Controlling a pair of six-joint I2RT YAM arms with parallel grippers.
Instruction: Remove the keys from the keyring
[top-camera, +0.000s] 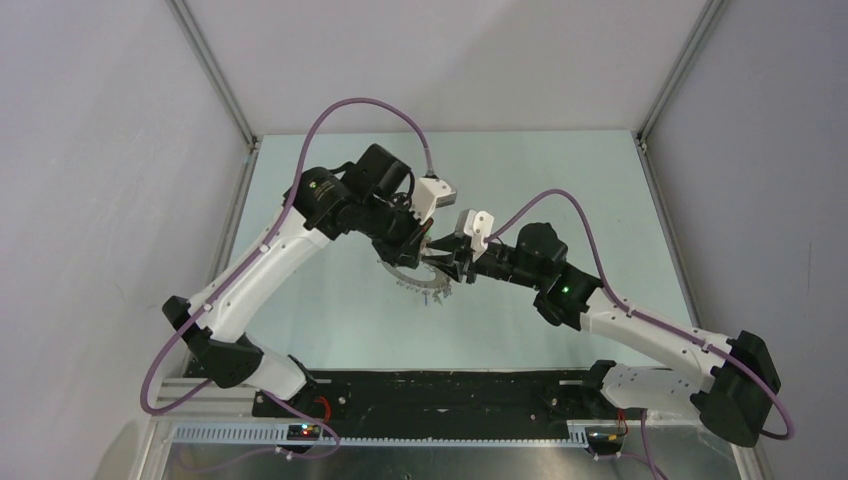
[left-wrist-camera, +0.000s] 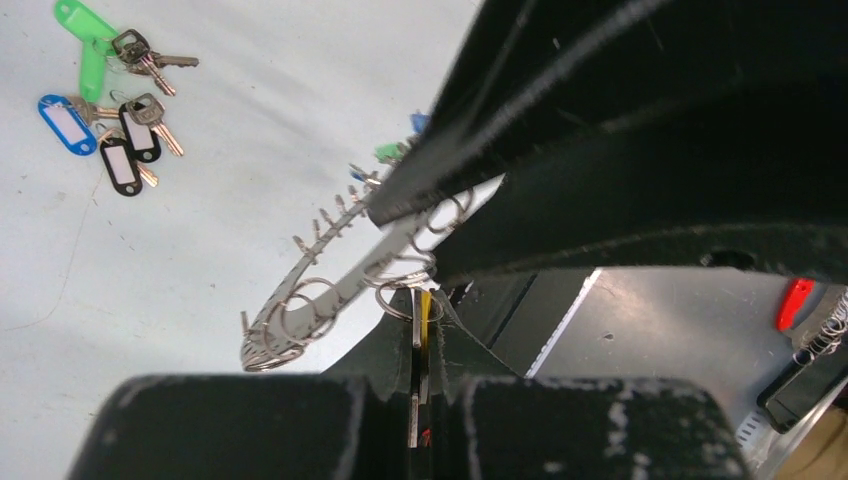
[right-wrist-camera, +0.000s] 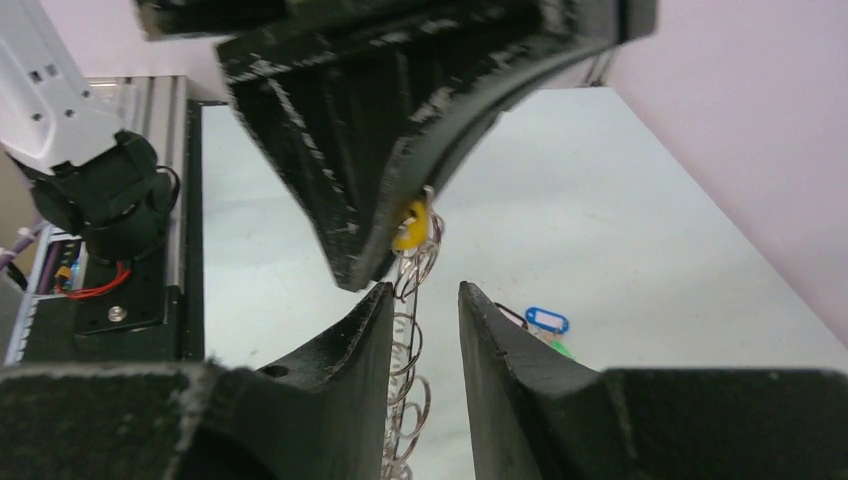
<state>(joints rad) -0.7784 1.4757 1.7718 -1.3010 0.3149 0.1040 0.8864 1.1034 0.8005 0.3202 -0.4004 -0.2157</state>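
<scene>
The keyring (left-wrist-camera: 335, 285) is a flat grey ring hung with small wire loops, held tilted above the table. My left gripper (left-wrist-camera: 422, 305) is shut on a key with a yellow tag (left-wrist-camera: 425, 310) that hangs from one loop at the ring's rim. In the right wrist view the keyring (right-wrist-camera: 405, 370) runs edge-on between the fingers of my right gripper (right-wrist-camera: 425, 295), which stand apart, the ring close to the left finger. The yellow tag (right-wrist-camera: 408, 228) shows at the left gripper's tips above. Several loose keys (left-wrist-camera: 115, 115) with green, blue and dark tags lie on the table.
In the top view both arms meet over the table's middle, left gripper (top-camera: 428, 248) and right gripper (top-camera: 447, 265) almost touching above the keyring (top-camera: 410, 283). A blue tag (right-wrist-camera: 545, 320) lies on the table beyond the right fingers. Metal frame posts (top-camera: 215, 70) stand at the back corners.
</scene>
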